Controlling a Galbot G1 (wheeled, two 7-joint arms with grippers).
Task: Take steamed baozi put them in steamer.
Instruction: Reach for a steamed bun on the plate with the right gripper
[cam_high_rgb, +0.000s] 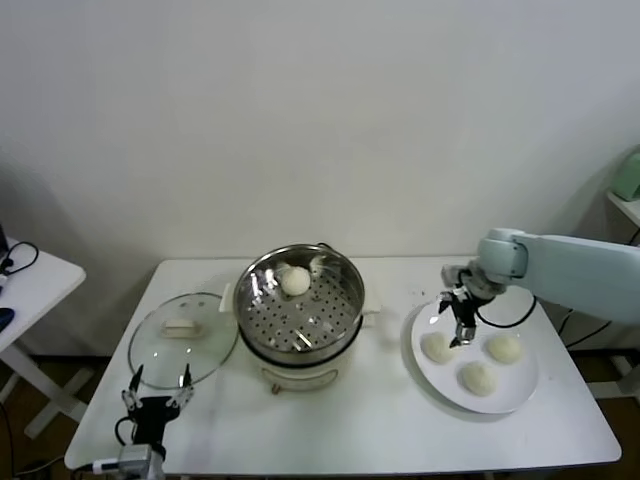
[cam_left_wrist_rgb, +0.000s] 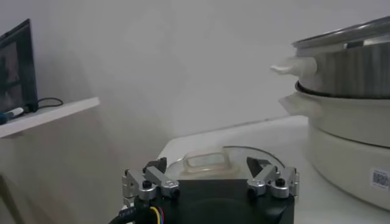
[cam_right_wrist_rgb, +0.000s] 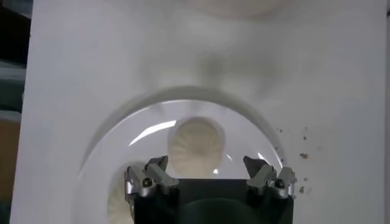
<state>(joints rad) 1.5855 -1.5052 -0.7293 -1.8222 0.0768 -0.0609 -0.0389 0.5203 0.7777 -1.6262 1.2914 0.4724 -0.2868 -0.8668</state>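
Second pick underway: right gripper (cam_high_rgb: 458, 322) open-jawed above cream-white round bun (cam_high_rgb: 436, 347) at flat white plate's (cam_high_rgb: 520, 395) left edge; next, descend and close. Left gripper (cam_high_rgb: 158, 392) open, idle at tabletop's front-left corner. One bun already in shiny steel steamer (cam_high_rgb: 345, 280).

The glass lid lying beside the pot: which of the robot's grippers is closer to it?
The left. The left gripper is open at the table's front edge, just in front of the glass lid. The right gripper, also open, is far across the table over the white plate.

pale blue-grey arm (cam_high_rgb: 570, 268), black pincer (cam_high_rgb: 462, 322)
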